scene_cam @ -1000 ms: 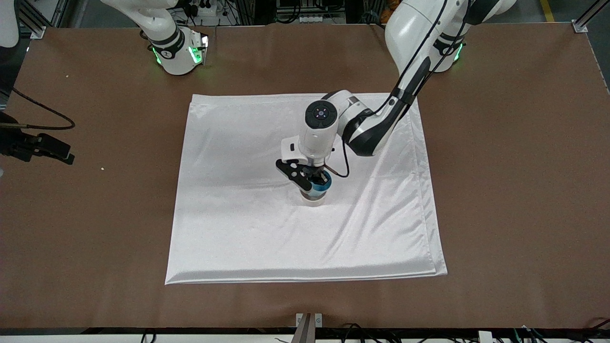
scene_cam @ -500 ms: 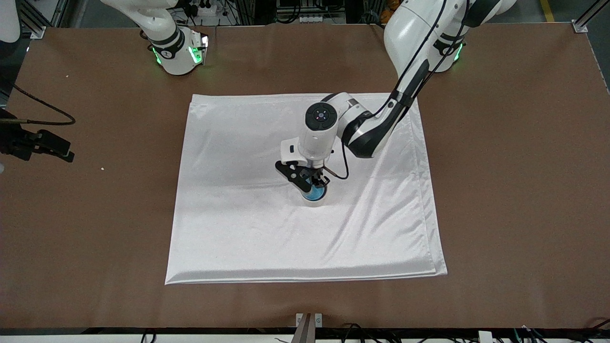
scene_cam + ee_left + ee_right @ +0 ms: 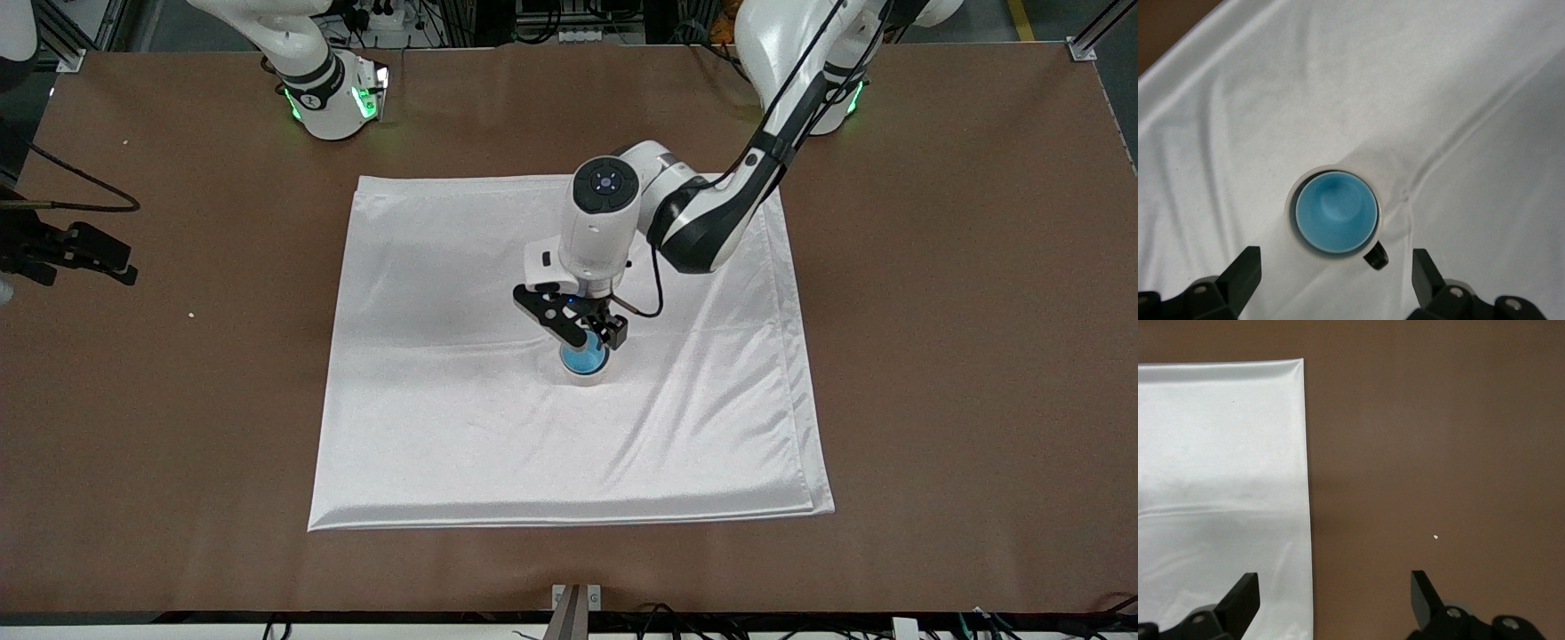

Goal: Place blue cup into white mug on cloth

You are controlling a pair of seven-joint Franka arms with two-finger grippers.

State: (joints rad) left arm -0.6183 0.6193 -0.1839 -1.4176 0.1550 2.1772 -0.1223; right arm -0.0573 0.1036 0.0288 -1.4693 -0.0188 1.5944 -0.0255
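The blue cup (image 3: 584, 359) sits upright inside the white mug (image 3: 588, 379) near the middle of the cloth (image 3: 444, 427). In the left wrist view the blue cup (image 3: 1336, 212) fills the white mug (image 3: 1291, 208), and the black handle pokes out beside the rim. My left gripper (image 3: 594, 336) hangs just above the cup, open and empty, with the fingers (image 3: 1245, 261) wide apart and clear of the mug. My right gripper (image 3: 84, 252) is open and empty over the bare table (image 3: 1438, 453) at the right arm's end, beside the cloth's edge (image 3: 1218, 467).
The brown table (image 3: 960, 356) surrounds the cloth on every side. The cloth (image 3: 1438, 80) has creases running out from the mug. Small white specks (image 3: 191, 314) lie on the table toward the right arm's end.
The left gripper has let go of the blue cup, opened and risen. The cup has dropped from standing proud of the mug to sitting in it. The right gripper has drifted slightly.
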